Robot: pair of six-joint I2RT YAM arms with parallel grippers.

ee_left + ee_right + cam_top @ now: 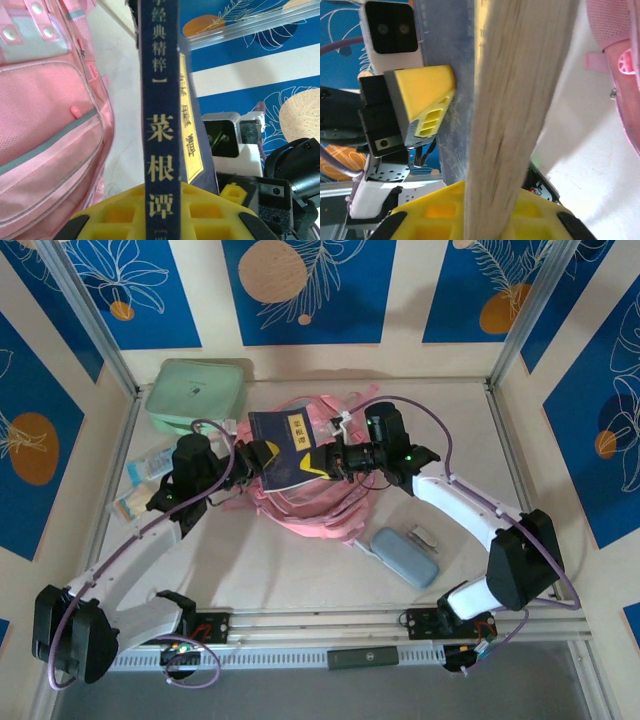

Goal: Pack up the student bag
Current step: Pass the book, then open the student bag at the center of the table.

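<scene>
student bag (312,506) – pink | book (280,445) – navy w/ yellow label | case (195,392) mint grn

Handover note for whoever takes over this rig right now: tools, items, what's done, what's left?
The left tool is shut on the blue book at its spine.
The right tool is shut on its page edge.
The pink student bag lies on the table under the book.
Done: both tools hold the book over the bag.
Left: put the book inside. The mint green case and pencil case are still outside.
</scene>
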